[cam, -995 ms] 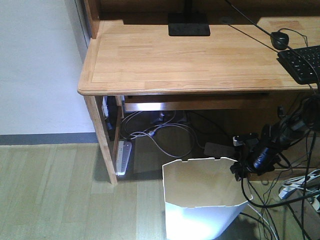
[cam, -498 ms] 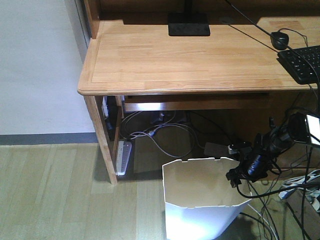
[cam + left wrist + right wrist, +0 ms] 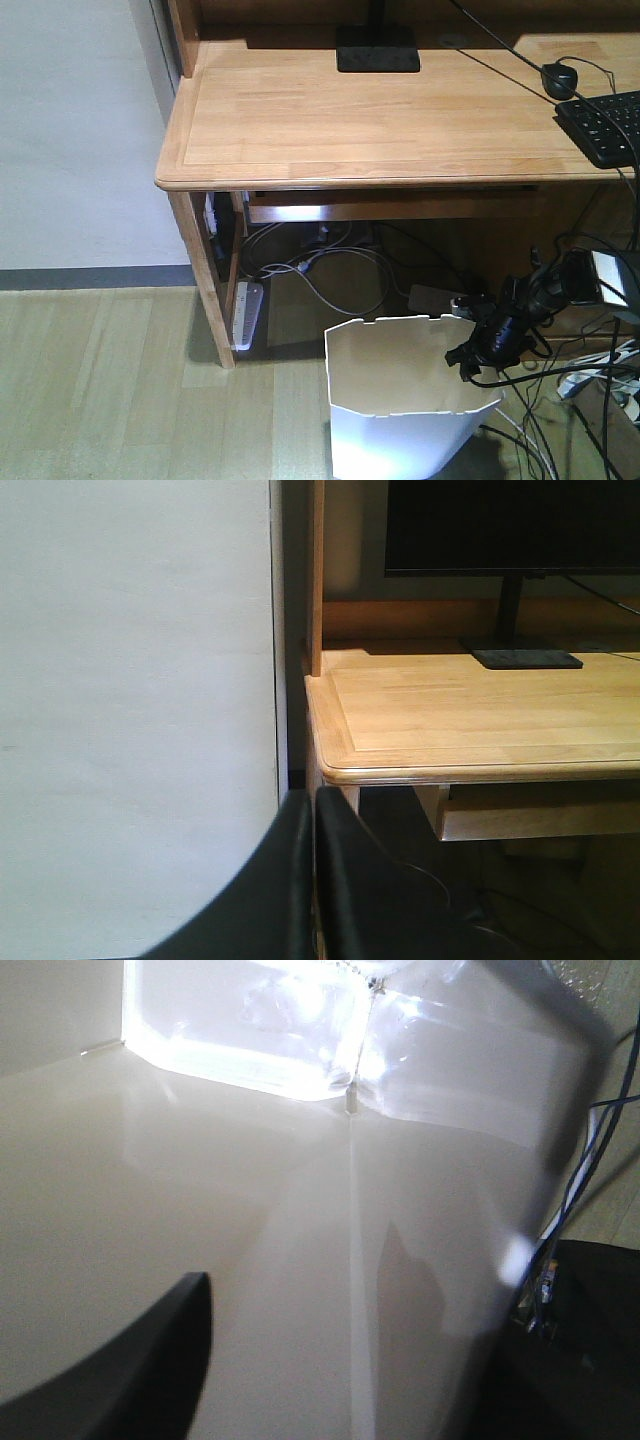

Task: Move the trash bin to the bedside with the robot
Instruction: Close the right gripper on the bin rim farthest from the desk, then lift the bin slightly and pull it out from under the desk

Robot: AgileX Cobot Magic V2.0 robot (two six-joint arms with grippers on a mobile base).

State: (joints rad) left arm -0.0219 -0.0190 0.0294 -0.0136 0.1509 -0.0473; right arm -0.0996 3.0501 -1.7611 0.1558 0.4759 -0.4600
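While upright, bin (image 3: 395, 375) beside end effector (image 3: 466, 358)

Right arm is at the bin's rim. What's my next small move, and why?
Probably close the right gripper on the trash bin wall: the right wrist view shows one finger inside it, jaws apart, nothing clamped yet.

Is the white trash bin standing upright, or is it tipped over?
Upright. The trash bin stands on the floor with its notched rim level and its opening facing up.
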